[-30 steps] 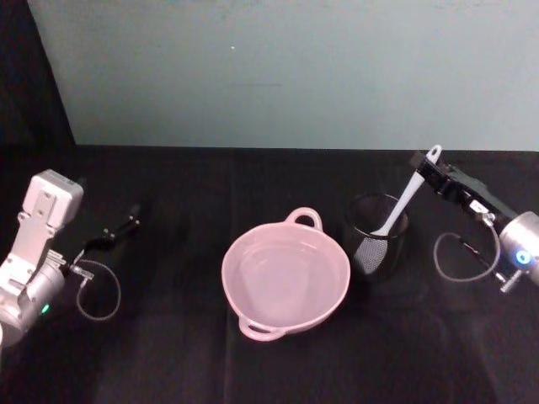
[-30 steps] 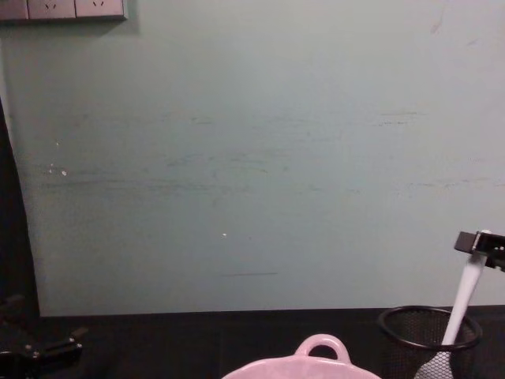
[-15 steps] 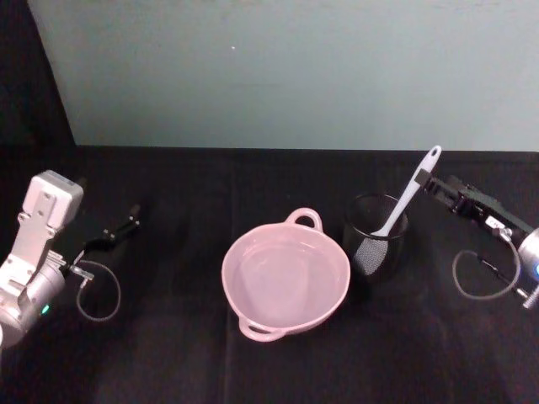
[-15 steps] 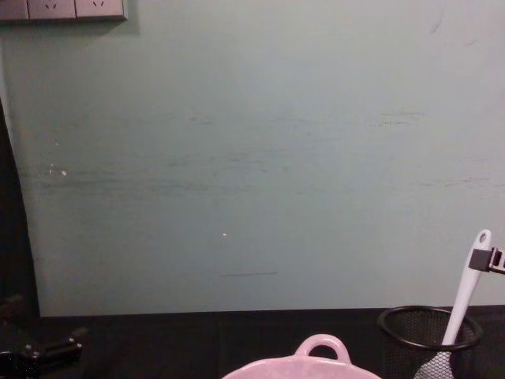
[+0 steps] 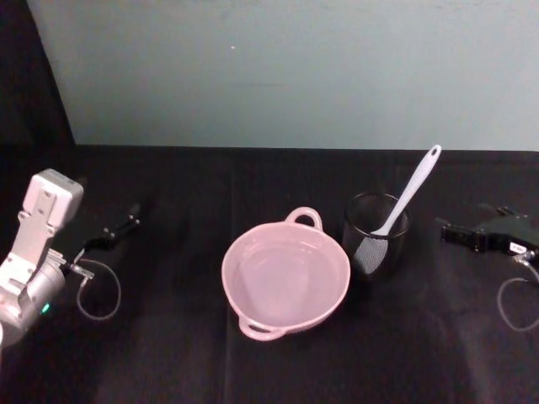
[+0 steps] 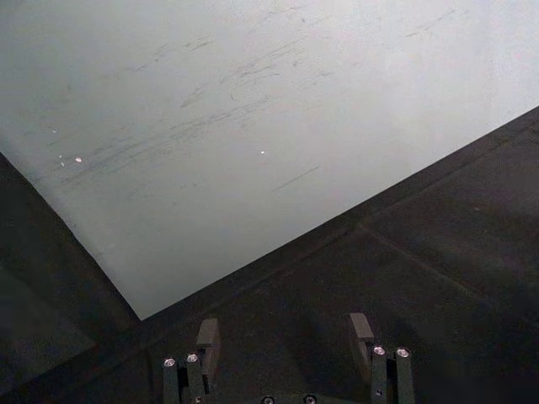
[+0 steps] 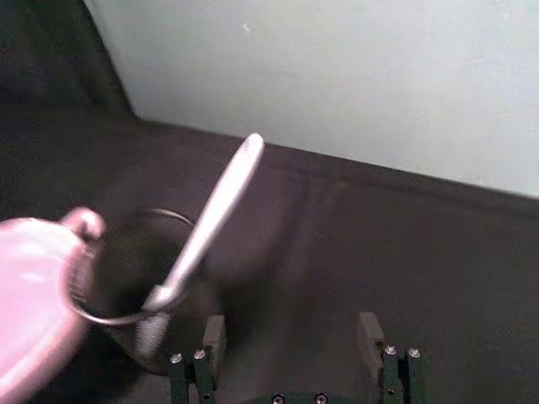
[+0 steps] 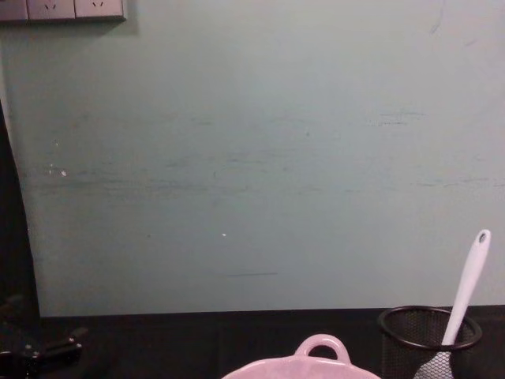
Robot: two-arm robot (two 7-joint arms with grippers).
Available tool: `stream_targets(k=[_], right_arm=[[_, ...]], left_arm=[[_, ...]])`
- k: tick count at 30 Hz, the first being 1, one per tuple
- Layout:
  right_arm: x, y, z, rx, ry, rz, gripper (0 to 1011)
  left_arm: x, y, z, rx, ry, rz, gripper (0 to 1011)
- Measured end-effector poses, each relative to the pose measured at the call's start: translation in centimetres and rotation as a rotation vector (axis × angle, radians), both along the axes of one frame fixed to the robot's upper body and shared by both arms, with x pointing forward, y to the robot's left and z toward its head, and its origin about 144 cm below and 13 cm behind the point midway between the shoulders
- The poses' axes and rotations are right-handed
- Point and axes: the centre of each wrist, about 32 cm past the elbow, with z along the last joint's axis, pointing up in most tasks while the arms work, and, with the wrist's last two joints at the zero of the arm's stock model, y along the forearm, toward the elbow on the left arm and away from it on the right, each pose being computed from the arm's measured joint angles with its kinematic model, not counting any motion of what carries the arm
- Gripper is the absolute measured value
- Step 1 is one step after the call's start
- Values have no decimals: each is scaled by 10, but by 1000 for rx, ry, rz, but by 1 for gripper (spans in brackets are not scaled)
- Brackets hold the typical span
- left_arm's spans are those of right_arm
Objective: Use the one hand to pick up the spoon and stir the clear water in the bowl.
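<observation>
The white spoon [image 5: 410, 189] stands tilted in a black wire-mesh cup [image 5: 376, 238], its handle leaning up and to the right. The pale pink bowl [image 5: 286, 274] holds clear water and sits left of the cup. My right gripper [image 5: 448, 232] hovers low near the right edge, well apart from the spoon handle. In the right wrist view its fingers [image 7: 368, 328] stand open with nothing between them, and the spoon [image 7: 210, 220], cup [image 7: 118, 282] and bowl [image 7: 34, 290] lie ahead. My left gripper [image 5: 125, 226] rests parked at the far left, open [image 6: 285, 328]. The chest view shows spoon [image 8: 467, 288] and bowl [image 8: 319, 351].
A black cloth covers the table, and a pale green wall rises behind it. Cable loops hang by each wrist [image 5: 99, 290]. A wall outlet strip [image 8: 63, 9] shows in the chest view's upper left.
My right gripper has drawn back from the top of the spoon handle, moving right and down. The spoon stays in the mesh cup. The left arm has not moved.
</observation>
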Motion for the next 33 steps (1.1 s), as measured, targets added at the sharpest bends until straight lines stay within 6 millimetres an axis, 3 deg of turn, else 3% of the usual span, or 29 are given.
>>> stream_targets(k=[3, 8, 17, 33], right_arm=[[3, 4, -2, -101, -41, -1, 1002], [14, 9, -28, -202, -210, 29, 1002], [29, 8, -64, -184, -322, 41, 1002], [29, 9, -65, -193, -297, 43, 1002]], left_arm=[[0, 0, 0, 0, 0, 0, 1005], [0, 0, 0, 0, 0, 0, 1005], [0, 0, 0, 0, 0, 0, 1005], [0, 0, 0, 0, 0, 0, 1005]])
